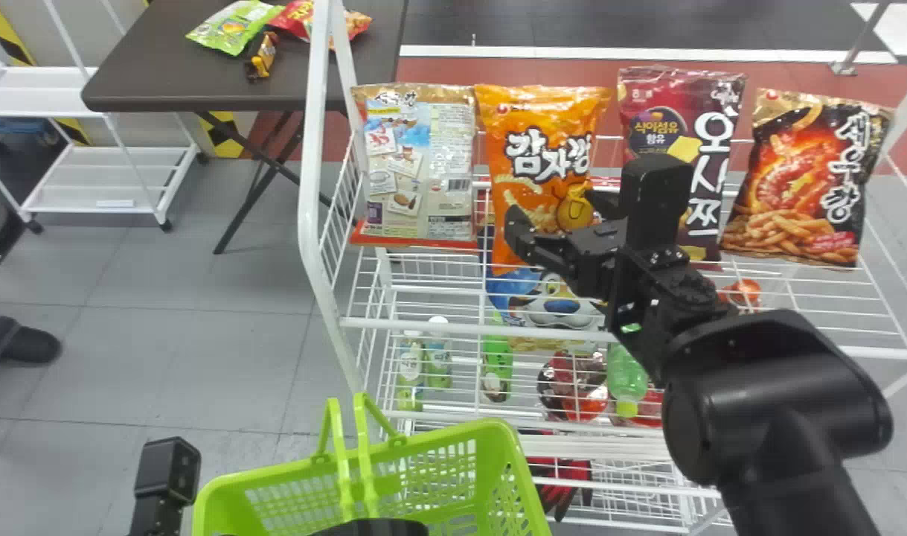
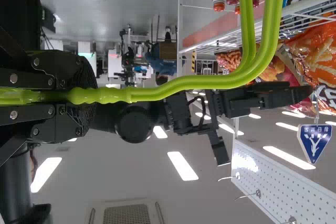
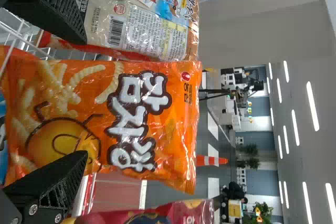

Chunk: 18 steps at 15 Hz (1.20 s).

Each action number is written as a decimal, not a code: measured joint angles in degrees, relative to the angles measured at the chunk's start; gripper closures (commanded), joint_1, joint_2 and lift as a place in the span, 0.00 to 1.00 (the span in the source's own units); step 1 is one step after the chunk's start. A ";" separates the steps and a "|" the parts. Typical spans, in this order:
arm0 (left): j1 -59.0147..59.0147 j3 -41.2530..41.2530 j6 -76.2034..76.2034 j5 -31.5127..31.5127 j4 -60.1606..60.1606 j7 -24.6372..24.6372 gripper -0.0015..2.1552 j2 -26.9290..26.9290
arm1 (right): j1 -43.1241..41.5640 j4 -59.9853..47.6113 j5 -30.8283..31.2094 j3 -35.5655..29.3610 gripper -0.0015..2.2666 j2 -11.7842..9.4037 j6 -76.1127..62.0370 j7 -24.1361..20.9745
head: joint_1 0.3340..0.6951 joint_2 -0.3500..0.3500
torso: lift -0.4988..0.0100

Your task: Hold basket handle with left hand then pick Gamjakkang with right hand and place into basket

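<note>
The orange Gamjakkang bag point(image 1: 542, 164) stands upright on the rack's top shelf, second from the left. My right gripper point(image 1: 553, 212) is spread before its lower part. In the right wrist view the Gamjakkang bag point(image 3: 142, 114) lies beyond the gripper point(image 3: 81, 98), whose fingers are wide apart on either side with nothing held. The green basket point(image 1: 453, 447) is at the bottom of the head view, in front of the rack; my left gripper point(image 1: 371, 527) is at its handle. In the left wrist view the gripper point(image 2: 84, 96) is shut on the green basket handle point(image 2: 147, 93).
A beige bag point(image 1: 423, 164) stands left of the Gamjakkang, a dark red bag point(image 1: 680, 112) right of it, and a black shrimp-snack bag point(image 1: 806, 179) farther right. White rack bars point(image 1: 315, 186) rise at the left. Bottles point(image 1: 423, 365) stand lower down. A dark table point(image 1: 163, 67) is behind.
</note>
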 measured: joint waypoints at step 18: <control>-1.06 0.17 0.00 0.37 1.66 0.92 0.99 1.29 | -3.73 0.68 7.16 3.81 0.99 0.67 7.69 -5.52 | 1.00 0.60 | 0.95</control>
